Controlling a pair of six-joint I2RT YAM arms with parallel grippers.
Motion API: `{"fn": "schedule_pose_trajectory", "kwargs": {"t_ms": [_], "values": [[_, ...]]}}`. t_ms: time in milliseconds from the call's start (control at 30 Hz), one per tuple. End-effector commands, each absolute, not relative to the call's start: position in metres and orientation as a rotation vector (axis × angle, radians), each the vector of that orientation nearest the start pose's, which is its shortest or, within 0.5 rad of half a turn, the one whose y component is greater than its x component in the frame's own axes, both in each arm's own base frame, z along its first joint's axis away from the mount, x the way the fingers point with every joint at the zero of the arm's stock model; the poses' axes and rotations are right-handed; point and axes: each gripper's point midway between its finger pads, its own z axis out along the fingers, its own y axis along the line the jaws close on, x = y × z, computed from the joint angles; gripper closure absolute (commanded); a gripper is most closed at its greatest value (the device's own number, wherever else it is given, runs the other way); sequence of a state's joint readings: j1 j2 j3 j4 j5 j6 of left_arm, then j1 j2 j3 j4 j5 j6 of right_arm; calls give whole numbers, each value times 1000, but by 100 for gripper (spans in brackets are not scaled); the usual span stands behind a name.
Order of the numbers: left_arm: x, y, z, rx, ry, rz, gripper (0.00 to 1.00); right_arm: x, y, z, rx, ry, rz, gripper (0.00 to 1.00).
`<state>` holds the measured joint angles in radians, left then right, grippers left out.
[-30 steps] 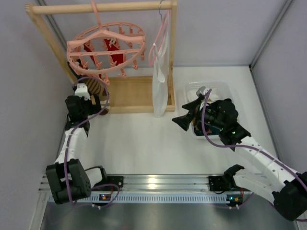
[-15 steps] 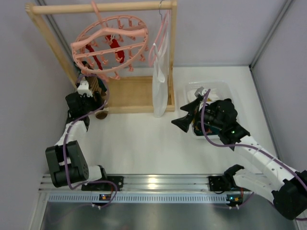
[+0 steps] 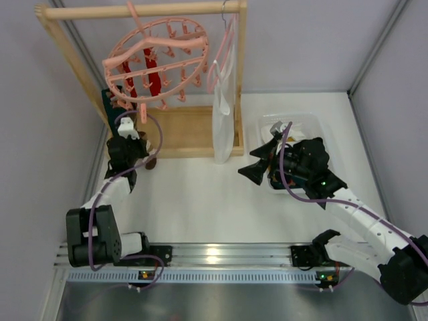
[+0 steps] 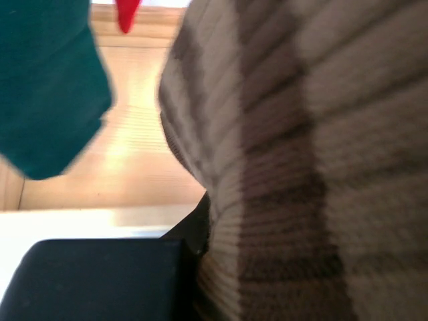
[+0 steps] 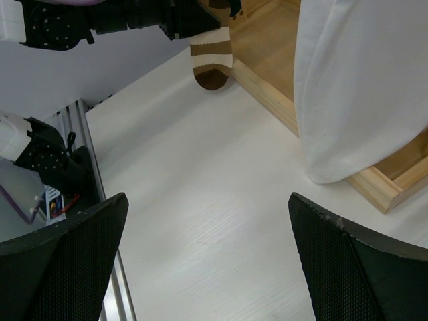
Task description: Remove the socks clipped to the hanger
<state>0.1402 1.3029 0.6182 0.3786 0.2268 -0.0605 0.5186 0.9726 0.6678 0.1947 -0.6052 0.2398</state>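
Note:
The round pink hanger (image 3: 157,60) hangs tilted from the wooden rail, with red socks (image 3: 150,77) clipped under it and a dark teal sock (image 3: 107,100) at its left edge. My left gripper (image 3: 139,151) is shut on a brown-and-cream striped sock (image 3: 150,162) below the ring. That sock (image 4: 301,167) fills the left wrist view, pressed against one black finger (image 4: 100,277), beside the teal sock (image 4: 47,87). In the right wrist view its toe (image 5: 210,63) hangs just over the table. My right gripper (image 3: 257,167) stands open above bare table (image 5: 207,261), holding nothing.
A slim pink hanger carries a long white cloth (image 3: 223,120) (image 5: 361,87) at the frame's right post. The wooden frame's base (image 3: 187,130) lies behind the left gripper. A clear bin (image 3: 297,124) sits under the right arm. Grey walls close in on both sides.
My left gripper has shut on the striped sock and shifted right and nearer. The ring hanger has swung and tipped up. The right arm has hardly moved.

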Motion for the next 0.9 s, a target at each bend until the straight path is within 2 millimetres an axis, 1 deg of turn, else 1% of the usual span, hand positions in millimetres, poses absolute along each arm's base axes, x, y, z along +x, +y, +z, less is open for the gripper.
{"fn": "schedule_pose_trajectory", "kwargs": {"t_ms": [0, 33, 67, 100, 133, 200, 233, 267, 333, 367, 467, 600, 633, 667, 700, 733, 767, 800, 833, 867], "values": [[400, 19, 189, -129, 1687, -79, 100, 231, 263, 284, -737, 1514, 1089, 1], [398, 19, 200, -143, 1647, -65, 100, 231, 263, 284, -736, 1517, 1090, 1], [396, 8, 198, -139, 1645, -86, 100, 231, 264, 283, -737, 1523, 1092, 0], [396, 2, 201, -129, 1637, -99, 100, 231, 264, 285, -738, 1522, 1094, 1], [396, 9, 203, -173, 1628, -58, 100, 230, 264, 285, -738, 1522, 1094, 0], [395, -4, 203, -178, 1626, -77, 100, 229, 264, 286, -737, 1523, 1098, 1], [393, 4, 204, -230, 1613, -25, 100, 227, 264, 287, -738, 1520, 1101, 0], [391, -7, 203, -221, 1617, -25, 100, 226, 264, 288, -738, 1520, 1101, 1], [388, -15, 201, -241, 1616, 39, 100, 225, 263, 292, -734, 1519, 1100, 1], [387, -18, 203, -241, 1608, 64, 100, 224, 263, 294, -729, 1514, 1103, 1], [381, -31, 203, -266, 1589, 83, 100, 223, 263, 302, -694, 1509, 1115, 2], [376, -33, 206, -344, 1567, 98, 100, 226, 265, 314, -620, 1515, 1125, 6], [375, -33, 207, -359, 1560, 105, 100, 224, 268, 316, -614, 1519, 1131, 7], [374, -38, 210, -375, 1552, 100, 100, 225, 268, 323, -600, 1507, 1129, 7], [370, -30, 210, -428, 1537, 147, 100, 227, 268, 327, -573, 1506, 1118, 8], [368, -31, 212, -446, 1529, 151, 100, 223, 273, 331, -575, 1500, 1123, 9], [366, -37, 214, -447, 1525, 145, 100, 227, 272, 343, -540, 1498, 1094, 9], [363, -33, 216, -481, 1511, 168, 100, 228, 273, 348, -537, 1498, 1074, 10], [362, -38, 216, -482, 1511, 164, 100, 224, 282, 351, -547, 1507, 1075, 11], [362, -40, 219, -493, 1503, 160, 100, 226, 282, 365, -519, 1509, 1040, 11]]}}
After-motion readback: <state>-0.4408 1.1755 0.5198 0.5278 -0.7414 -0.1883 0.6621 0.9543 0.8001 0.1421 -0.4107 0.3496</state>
